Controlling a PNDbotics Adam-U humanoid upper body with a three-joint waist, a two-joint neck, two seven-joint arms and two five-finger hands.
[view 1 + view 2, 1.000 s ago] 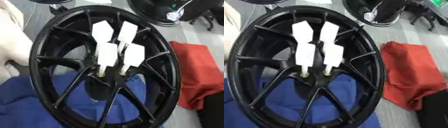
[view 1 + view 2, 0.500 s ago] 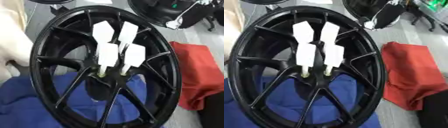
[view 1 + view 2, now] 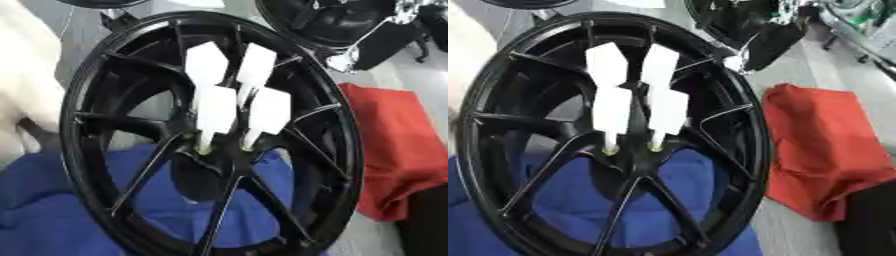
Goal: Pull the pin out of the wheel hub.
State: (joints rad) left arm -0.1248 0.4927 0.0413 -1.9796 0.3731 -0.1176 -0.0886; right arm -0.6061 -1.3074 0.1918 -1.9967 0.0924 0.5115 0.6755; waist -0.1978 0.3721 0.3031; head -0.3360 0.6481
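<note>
A large black wheel hub (image 3: 347, 150) stands tilted and fills most of both views. Several white pins with flat, paddle-like heads stick out of its centre; the lower two (image 3: 216, 111) (image 3: 269, 111) end in thin stems at the hub's bolt holes. The upper two (image 3: 606, 63) (image 3: 661, 64) sit just behind them. A black shape with a white tip, which looks like my right hand (image 3: 770, 44), comes in from the upper right, beside the rim and apart from the pins. My left hand is not visible.
A blue cloth (image 3: 52, 215) lies under the wheel's lower part. A red cloth (image 3: 824, 145) lies to the right on the grey floor. Another dark wheel (image 3: 319, 20) sits at the top right. Something cream-coloured (image 3: 22, 85) borders the left edge.
The black shape with the white tip has come down from the upper right toward the wheel's rim. The wheel and its pins have not moved.
</note>
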